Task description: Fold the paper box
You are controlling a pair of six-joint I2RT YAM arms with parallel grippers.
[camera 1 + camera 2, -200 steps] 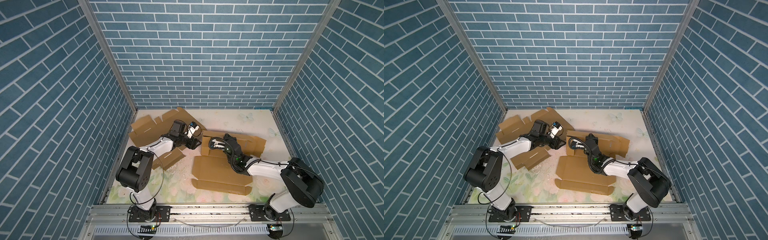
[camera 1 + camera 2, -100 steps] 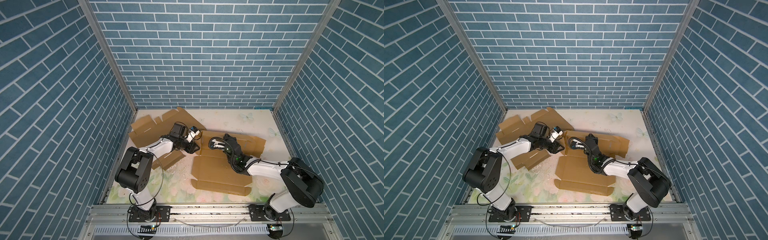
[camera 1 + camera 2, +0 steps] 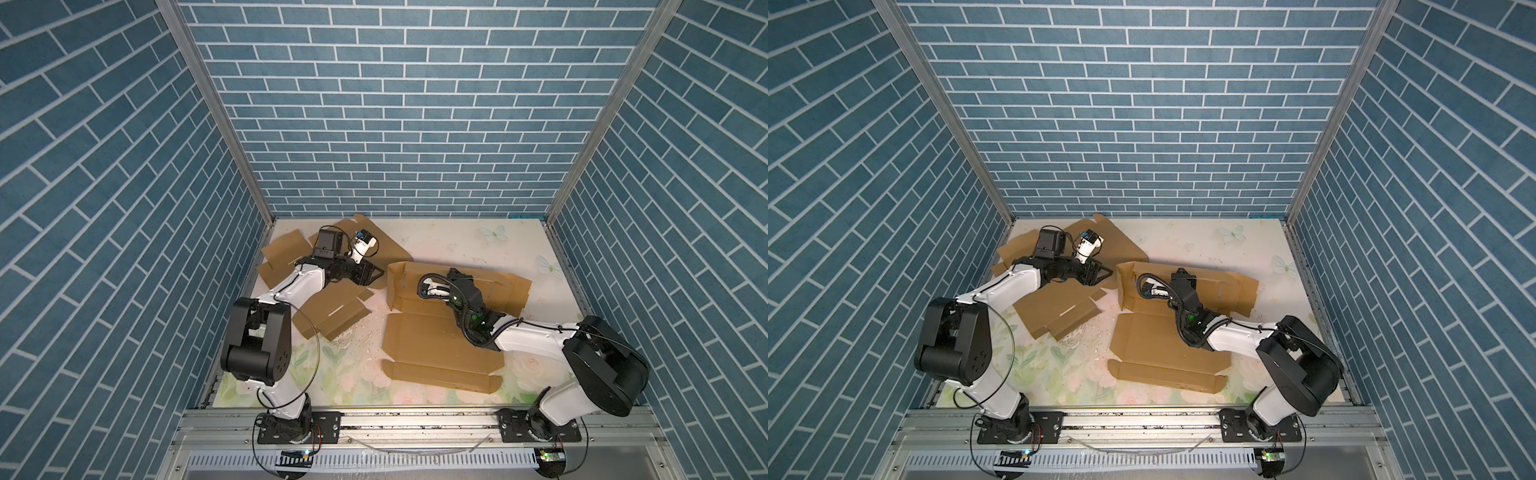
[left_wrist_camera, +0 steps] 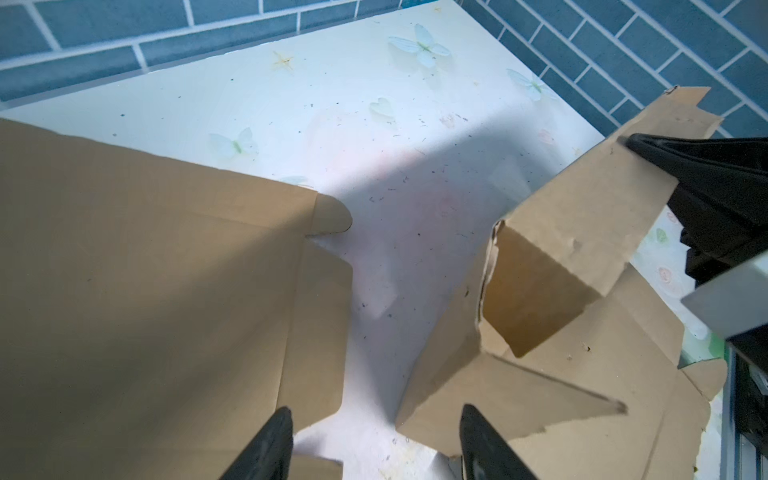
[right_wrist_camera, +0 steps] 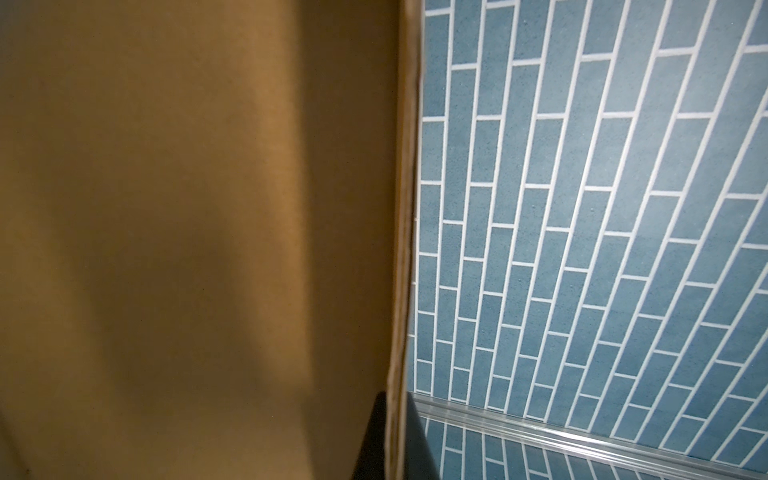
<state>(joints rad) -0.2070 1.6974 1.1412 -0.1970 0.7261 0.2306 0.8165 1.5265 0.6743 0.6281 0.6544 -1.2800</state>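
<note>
The paper box (image 3: pixel 436 345) is a brown cardboard blank lying mostly flat right of the middle, also in the other top view (image 3: pixel 1163 345). Its left flap (image 3: pixel 392 286) stands up. My right gripper (image 3: pixel 452 275) (image 3: pixel 1180 275) is shut on the edge of a raised box panel (image 5: pixel 187 208); the cardboard edge runs between its fingertips (image 5: pixel 397 432). My left gripper (image 3: pixel 376 274) (image 3: pixel 1105 272) is open and holds nothing, just left of the raised flap. In the left wrist view the gripper (image 4: pixel 376 415) frames bare table, with the box's folded corner (image 4: pixel 561 257) beside one finger.
More brown cardboard blanks lie on the left: one (image 3: pixel 332 316) near the left arm, others (image 3: pixel 286 249) toward the back-left corner. Another sheet (image 4: pixel 145 270) fills one side of the left wrist view. Blue brick walls enclose the floral table (image 3: pixel 478 245).
My left gripper has drawn back a little to the left and away from the box's flap; its jaws narrowed slightly. The right gripper keeps its hold without moving.
</note>
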